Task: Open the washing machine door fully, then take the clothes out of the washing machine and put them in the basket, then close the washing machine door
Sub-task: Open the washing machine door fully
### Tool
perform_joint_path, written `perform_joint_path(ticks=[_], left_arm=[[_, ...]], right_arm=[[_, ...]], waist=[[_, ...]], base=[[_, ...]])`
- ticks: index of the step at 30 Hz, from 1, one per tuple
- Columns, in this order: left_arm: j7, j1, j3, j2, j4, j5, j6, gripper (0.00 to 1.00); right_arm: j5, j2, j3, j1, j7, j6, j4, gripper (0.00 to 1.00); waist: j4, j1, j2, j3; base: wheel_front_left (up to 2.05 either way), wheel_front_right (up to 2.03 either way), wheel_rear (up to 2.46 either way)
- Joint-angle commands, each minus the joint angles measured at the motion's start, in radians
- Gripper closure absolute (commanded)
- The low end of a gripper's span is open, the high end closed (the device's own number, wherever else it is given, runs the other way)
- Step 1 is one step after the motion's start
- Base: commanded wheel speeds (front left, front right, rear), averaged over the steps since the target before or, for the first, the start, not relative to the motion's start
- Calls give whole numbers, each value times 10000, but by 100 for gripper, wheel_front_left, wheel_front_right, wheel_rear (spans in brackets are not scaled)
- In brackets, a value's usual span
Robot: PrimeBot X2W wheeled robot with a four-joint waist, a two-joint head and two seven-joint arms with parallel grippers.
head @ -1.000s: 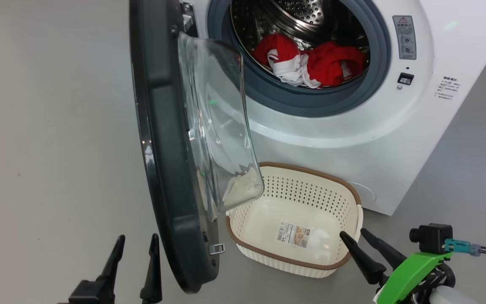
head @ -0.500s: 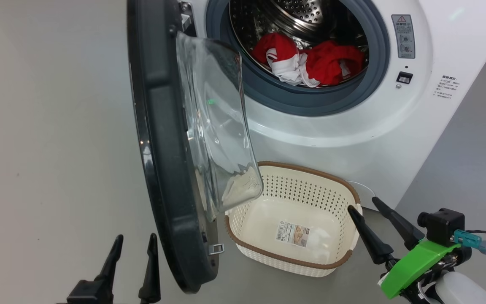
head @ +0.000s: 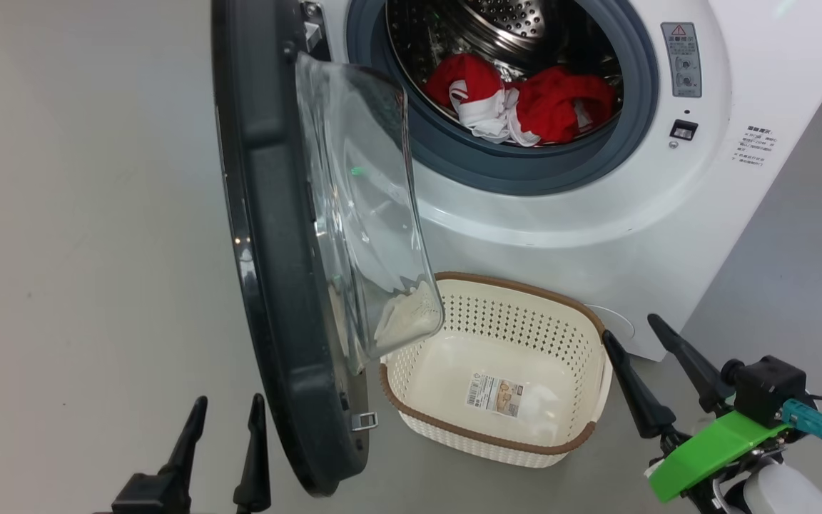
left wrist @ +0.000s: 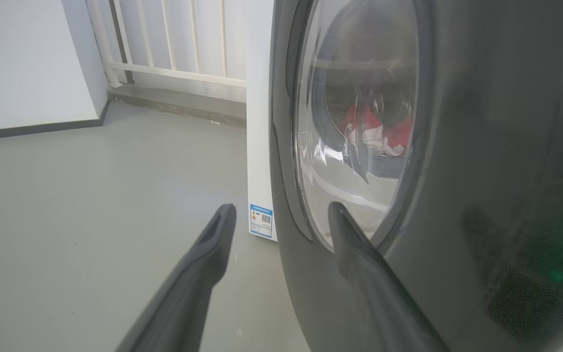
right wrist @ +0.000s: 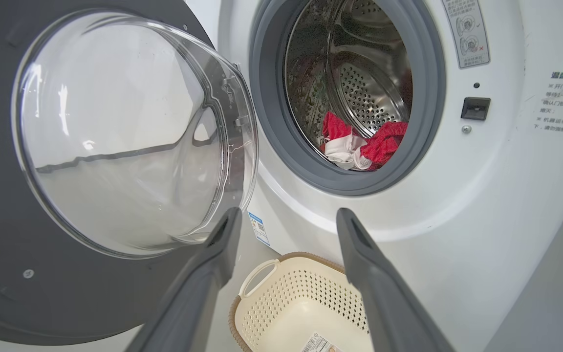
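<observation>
We take this for a bare laundry corner or test room: a washing machine (head: 596, 235) stands on a plain grey floor (head: 83, 214), by white walls (left wrist: 22, 58) and a white railing (left wrist: 179, 74).

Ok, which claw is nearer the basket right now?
Right. The right claw hovers just off the right rim of the basket, open and empty. The left claw is on the other side of the open washing machine door, farther away.

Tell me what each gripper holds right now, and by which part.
Nothing is held: the left gripper and the right gripper both stand open and empty.
</observation>
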Motion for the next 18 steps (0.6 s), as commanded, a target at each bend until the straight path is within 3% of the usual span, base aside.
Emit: perform_joint_path(ticks=[1, 16, 17, 18], left_arm=[[-120, -165, 365, 91, -249, 94, 72, 0], [-120, -192, 395, 91, -177, 38, 86, 0], [-120, -193, 410, 91, -181, 26, 82, 22], [-120, -195, 437, 91, -192, 11, 85, 53]], right_arm=[[-99, -19, 72, 110, -91, 48, -113, 0], [-344, 173, -99, 304, -91, 48, 387, 0], [-353, 179, -112, 301, -91, 48, 384, 0], [-362, 185, -124, 302, -91, 48, 382, 0]], waist=[[4, -1, 0, -10], [-36, -1, 0, -20], [-38, -1, 0, -29], [-38, -1, 0, -42]], base=[[0, 0, 0], [0, 0, 0], [0, 0, 0], [0, 0, 0]])
